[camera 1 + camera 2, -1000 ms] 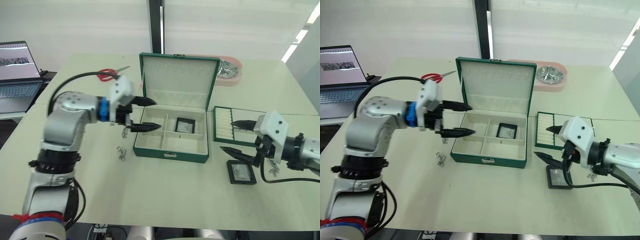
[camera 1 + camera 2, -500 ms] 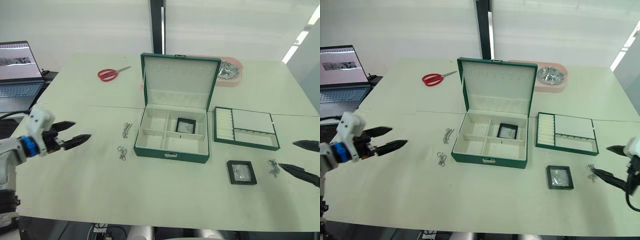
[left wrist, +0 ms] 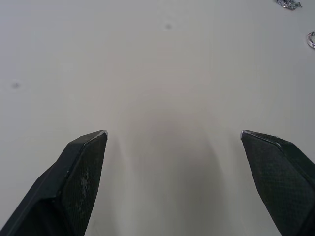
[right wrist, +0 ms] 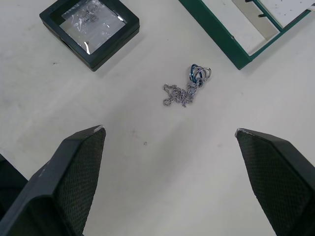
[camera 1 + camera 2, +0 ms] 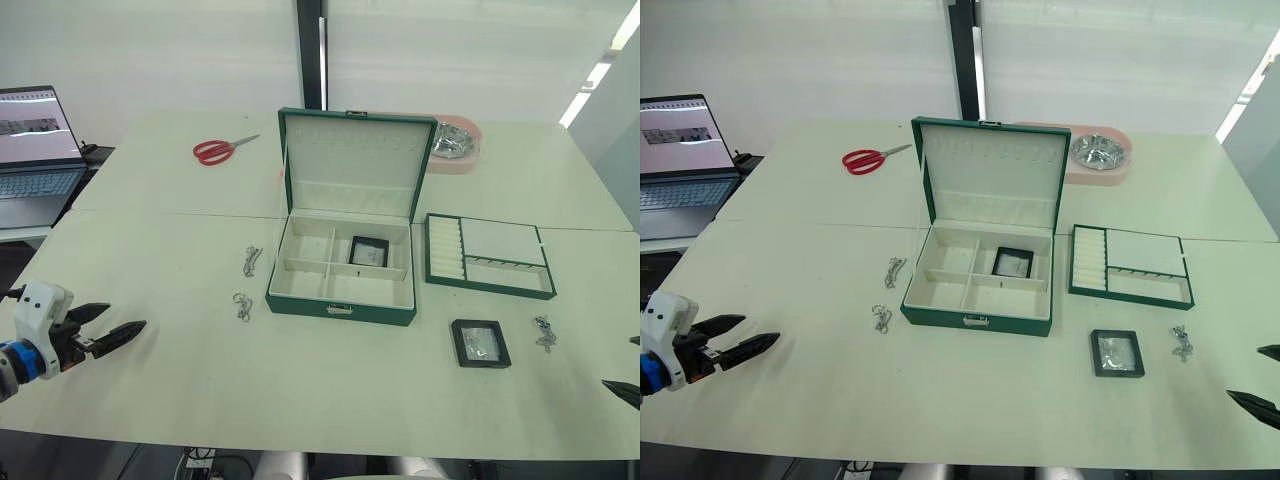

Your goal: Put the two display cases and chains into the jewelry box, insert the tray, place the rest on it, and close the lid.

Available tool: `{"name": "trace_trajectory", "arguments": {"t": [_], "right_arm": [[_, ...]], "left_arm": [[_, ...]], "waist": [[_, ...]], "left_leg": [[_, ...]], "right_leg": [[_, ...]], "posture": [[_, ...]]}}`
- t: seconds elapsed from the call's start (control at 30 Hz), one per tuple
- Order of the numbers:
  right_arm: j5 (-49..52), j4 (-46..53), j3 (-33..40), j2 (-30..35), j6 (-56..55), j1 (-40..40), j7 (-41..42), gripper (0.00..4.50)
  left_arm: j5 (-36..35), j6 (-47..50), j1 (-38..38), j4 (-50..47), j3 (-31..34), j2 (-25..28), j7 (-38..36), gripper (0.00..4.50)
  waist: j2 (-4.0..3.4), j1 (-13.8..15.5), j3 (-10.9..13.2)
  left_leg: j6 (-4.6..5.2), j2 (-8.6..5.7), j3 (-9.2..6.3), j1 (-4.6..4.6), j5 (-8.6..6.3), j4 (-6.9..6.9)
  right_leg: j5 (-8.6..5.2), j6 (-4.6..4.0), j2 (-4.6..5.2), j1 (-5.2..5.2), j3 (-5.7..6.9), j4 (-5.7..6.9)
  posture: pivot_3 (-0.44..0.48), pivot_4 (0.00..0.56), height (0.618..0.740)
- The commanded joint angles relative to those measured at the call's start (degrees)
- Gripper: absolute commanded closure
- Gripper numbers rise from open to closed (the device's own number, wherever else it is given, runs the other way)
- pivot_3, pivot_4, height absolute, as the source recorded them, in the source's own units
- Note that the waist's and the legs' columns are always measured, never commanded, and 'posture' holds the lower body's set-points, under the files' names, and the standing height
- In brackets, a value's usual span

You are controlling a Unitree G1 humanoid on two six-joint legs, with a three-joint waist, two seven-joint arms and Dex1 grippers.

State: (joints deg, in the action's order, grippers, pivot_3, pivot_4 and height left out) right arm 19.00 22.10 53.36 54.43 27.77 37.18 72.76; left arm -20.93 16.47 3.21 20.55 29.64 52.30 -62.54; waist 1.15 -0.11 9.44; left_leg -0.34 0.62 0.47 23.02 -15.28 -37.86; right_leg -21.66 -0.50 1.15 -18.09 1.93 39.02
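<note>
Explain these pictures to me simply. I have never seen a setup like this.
A two-armed robot stands at a pale table. Two pictures come from cameras in its head, looking down; the other two from its wrists, looking along each gripper's black fingers. The left gripper and the right gripper are both open and hold nothing.

In the middle is the green jewelry box, with the lid raised and one display case in a compartment. The other display case lies on the table beside a small chain, and two more chains lie left of the box. A green tray, red scissors, a pink dish and a laptop are there too.
</note>
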Motion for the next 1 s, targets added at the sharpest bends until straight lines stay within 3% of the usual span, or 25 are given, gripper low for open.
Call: {"name": "trace_trajectory", "arguments": {"t": [0.03,0.4,0.53,0.77,1.0], "right_arm": [[0.06,0.06,0.27,0.76,-0.59,-1.10,-0.42,0.00],[-0.41,0.93,-1.57,2.54,-1.38,-3.62,-0.06,0.00],[2.84,3.75,-4.21,4.64,0.91,-8.06,-0.38,0.00],[15.01,11.00,-14.48,8.69,8.71,-23.78,-3.18,0.00],[28.76,15.16,-30.15,11.33,16.19,-44.73,-7.50,0.00]], "left_arm": [[-1.74,-0.26,0.66,-2.31,2.42,0.46,0.42,0.02],[-4.43,2.88,4.37,-10.21,2.06,-0.79,2.19,0.02],[-6.02,4.93,7.69,-15.33,2.88,-2.38,3.47,0.02],[-10.50,10.79,16.50,-29.48,5.35,-7.97,7.64,0.02],[-12.72,13.42,21.78,-44.57,4.83,-20.06,19.92,0.02]], "waist": [[0.00,-0.02,0.00],[-0.01,-0.03,-0.01],[-0.04,-0.31,-0.02],[-0.05,-0.32,-0.02],[-0.01,-0.15,-0.03]], "left_leg": [[0.00,0.00,0.01,0.00,0.00,0.00],[0.00,0.01,0.03,-0.02,0.00,0.00],[0.00,0.02,0.07,-0.05,0.00,0.01],[0.00,0.04,0.07,-0.06,0.00,0.00],[0.00,0.02,0.01,-0.04,0.00,-0.04]], "right_leg": [[0.00,0.00,0.00,0.00,-0.01,0.00],[0.00,0.00,0.00,0.01,-0.03,0.01],[0.00,0.00,0.00,0.01,-0.07,0.01],[0.00,0.00,-0.01,0.04,-0.07,0.01],[0.00,0.00,-0.01,0.09,-0.05,-0.04]], "posture": [[0.000,0.150,0.740],[0.000,0.150,0.740],[0.000,0.150,0.740],[0.000,0.150,0.740],[0.000,0.150,0.740]]}}
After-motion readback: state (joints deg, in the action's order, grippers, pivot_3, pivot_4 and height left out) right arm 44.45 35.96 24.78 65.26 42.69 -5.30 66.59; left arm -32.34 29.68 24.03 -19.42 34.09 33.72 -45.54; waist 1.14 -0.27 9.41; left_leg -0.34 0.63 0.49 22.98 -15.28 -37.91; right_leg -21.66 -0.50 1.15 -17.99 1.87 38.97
